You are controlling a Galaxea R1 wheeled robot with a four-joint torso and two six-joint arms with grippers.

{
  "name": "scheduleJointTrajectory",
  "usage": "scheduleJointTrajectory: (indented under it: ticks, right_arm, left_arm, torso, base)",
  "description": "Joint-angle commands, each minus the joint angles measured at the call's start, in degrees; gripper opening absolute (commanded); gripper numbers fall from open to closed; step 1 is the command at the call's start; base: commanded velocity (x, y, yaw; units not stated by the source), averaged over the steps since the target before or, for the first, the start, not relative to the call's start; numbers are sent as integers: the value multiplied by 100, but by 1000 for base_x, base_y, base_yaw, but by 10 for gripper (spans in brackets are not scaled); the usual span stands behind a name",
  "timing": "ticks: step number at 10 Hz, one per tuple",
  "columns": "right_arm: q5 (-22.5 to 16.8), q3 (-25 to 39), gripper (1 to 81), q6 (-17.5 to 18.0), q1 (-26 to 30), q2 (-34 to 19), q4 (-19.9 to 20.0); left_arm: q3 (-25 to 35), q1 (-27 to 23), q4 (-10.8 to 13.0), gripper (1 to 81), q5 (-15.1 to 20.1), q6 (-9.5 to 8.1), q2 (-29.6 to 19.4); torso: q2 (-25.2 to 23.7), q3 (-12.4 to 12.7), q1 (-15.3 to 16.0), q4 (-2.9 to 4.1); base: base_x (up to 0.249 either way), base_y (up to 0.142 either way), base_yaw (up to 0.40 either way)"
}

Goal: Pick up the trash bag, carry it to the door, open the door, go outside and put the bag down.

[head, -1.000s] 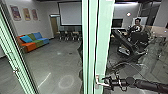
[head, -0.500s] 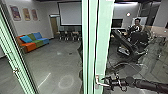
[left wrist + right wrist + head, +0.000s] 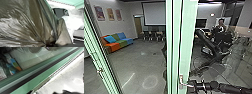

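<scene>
My left hand [image 3: 50, 44]: closed on bag [image 3: 28, 22], neck gathered, for carrying. My right hand [image 3: 191, 84]: at handle [image 3: 181, 79], likely for opening; grip unclear.

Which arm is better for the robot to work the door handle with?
Probably the right: its gripper is at the door handle. The trash bag is close up in the left wrist view, so the left arm seems busy.
</scene>
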Motion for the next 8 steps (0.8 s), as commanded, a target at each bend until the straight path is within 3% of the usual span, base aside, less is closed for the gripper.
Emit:
scheduleJointTrajectory:
  ticks: [1,4,6,8]
  right_arm:
    - [-607,589,811,389,192,-438,-468]
    - [-528,975,811,397,-2,-842,-555]
    - [-266,983,811,389,-309,-781,-836]
    - [26,1415,811,389,-468,-1080,-1057]
  left_arm:
    - [-36,-268,-1,10,336,39,-38]
    - [-255,-269,-1,10,344,48,111]
    - [-352,-268,-1,10,344,48,146]
    - [-379,-269,8,10,344,48,146]
  torso:
    - [0,0,0,0]
    - [2,0,5,0]
    - [2,0,7,0]
    - [2,0,7,0]
  base:
    - [0,0,0]
    - [0,0,0]
    - [0,0,0]
    - [0,0,0]
